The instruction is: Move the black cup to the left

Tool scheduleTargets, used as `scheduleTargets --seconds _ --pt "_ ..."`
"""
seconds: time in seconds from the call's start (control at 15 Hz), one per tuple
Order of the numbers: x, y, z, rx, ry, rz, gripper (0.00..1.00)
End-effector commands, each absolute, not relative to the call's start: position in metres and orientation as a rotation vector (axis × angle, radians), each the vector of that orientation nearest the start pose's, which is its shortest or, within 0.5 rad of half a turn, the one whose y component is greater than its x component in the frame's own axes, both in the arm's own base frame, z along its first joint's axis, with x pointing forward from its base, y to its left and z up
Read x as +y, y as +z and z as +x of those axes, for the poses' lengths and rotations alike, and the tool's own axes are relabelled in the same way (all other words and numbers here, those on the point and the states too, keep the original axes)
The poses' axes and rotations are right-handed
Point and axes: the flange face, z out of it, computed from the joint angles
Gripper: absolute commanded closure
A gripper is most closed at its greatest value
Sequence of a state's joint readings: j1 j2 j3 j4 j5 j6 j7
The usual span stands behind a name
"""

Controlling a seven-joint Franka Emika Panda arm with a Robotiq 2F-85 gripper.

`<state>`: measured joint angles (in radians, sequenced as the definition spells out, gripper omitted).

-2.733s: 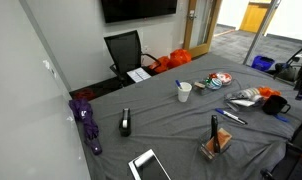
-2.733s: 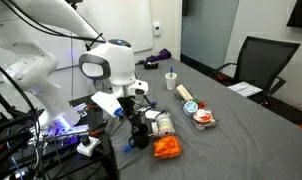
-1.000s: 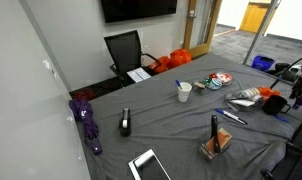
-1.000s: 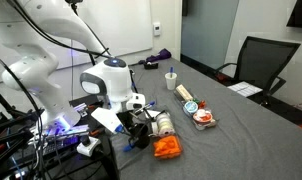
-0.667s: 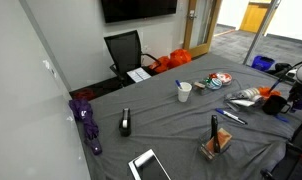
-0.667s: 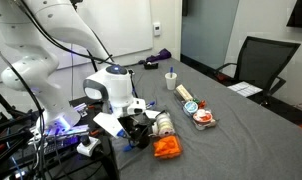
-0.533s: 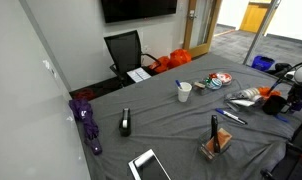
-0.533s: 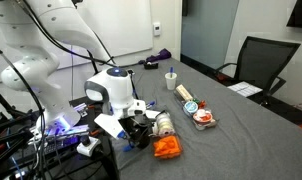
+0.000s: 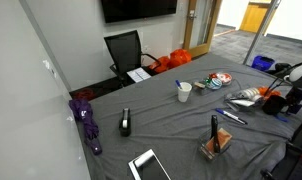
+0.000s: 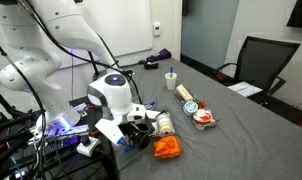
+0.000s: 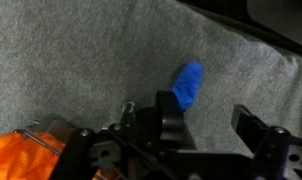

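Observation:
The black cup [image 9: 275, 103] stands near the table's end, next to an orange packet [image 9: 264, 93]. In an exterior view it is a dark shape [image 10: 143, 130] mostly hidden under the robot's wrist. My gripper [image 10: 141, 122] is low over the table right at the cup. In the wrist view the gripper [image 11: 216, 125] is open, with the black cup between the two black fingers. A blue object [image 11: 189, 85] lies just beyond the fingers.
A white cup [image 9: 184, 92] with something inside stands mid-table and also shows in an exterior view [image 10: 171, 80]. A tall slim black object [image 9: 214, 130], a tablet [image 9: 148, 165], a purple item [image 9: 88, 120], an orange packet [image 10: 168, 149] and a chair [image 10: 253, 62] are around.
The arm has come down and moved in over the black cup's spot. The cup and the other things on the table have not moved.

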<state>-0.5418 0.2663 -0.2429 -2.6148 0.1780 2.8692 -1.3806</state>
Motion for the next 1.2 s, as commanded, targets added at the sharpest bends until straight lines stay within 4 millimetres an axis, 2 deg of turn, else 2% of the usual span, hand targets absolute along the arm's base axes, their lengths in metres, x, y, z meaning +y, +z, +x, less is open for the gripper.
scheduleTargets --seconds 0.0,0.4,0.8,0.87,0.93,1.13 --pt "-0.33 0.159 0.289 -0.682 -0.062 -3.042 0.0" --pt "-0.343 0.154 0.291 -0.674 -0.113 -3.043 0.0" --pt "-0.345 0.143 0.294 -0.647 -0.1 -3.028 0.0" --pt "-0.344 0.141 0.295 -0.631 -0.098 -3.018 0.25" --pt "-0.344 0.141 0.295 -0.618 -0.097 -3.014 0.26" --pt "-0.344 0.136 0.293 -0.59 -0.096 -3.002 0.49"
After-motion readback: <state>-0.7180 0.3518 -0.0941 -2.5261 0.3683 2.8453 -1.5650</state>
